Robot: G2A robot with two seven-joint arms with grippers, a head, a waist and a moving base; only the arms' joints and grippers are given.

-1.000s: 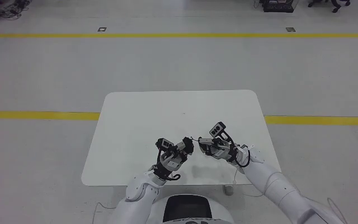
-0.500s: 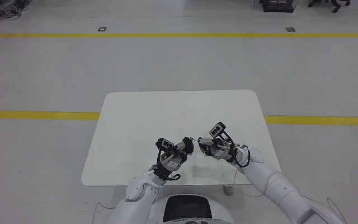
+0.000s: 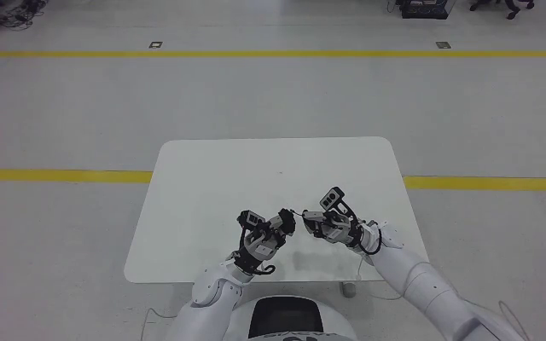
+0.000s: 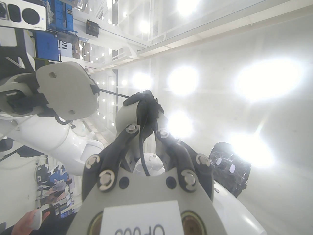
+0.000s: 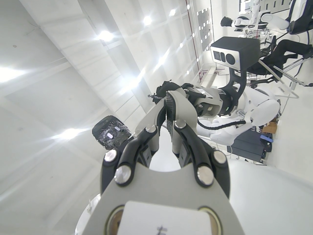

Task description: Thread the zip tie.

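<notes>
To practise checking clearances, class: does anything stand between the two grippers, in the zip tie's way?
Nothing visible does. The zip tie spans the open gap between the left gripper and the right gripper, both shut on it, above the table.

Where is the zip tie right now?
The zip tie spans the gap between the left gripper and the right gripper, pinched by both, above the near middle of the white table in the top view.

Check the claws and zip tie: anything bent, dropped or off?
Nothing stands out. Left claw and right claw are both shut on the zip tie, which runs straight between them above the table.
</notes>
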